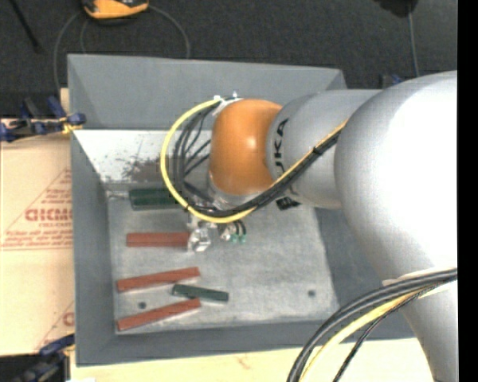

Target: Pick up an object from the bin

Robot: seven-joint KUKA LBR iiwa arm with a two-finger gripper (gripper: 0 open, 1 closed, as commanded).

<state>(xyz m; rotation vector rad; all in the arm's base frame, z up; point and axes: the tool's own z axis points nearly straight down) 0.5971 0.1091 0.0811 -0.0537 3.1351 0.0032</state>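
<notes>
Beside claw (199,243): upper red-brn bar (154,239)

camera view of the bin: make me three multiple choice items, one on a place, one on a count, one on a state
1. The gripper is at the right end of which thing?
A. the uppermost reddish-brown bar
B. the lowest reddish-brown bar
C. an orange ball

2. How many reddish-brown bars lie in the bin?
A. one
B. three
C. five

3. How does the slim dark green bar lie?
A. standing on end
B. leaning on the bin wall
C. flat on the floor

Answers:
1 A, the gripper sits by that bar's right end.
2 B, three lie one below another in the left half of the floor.
3 C, it lies flat between the two lower reddish-brown bars.
</notes>
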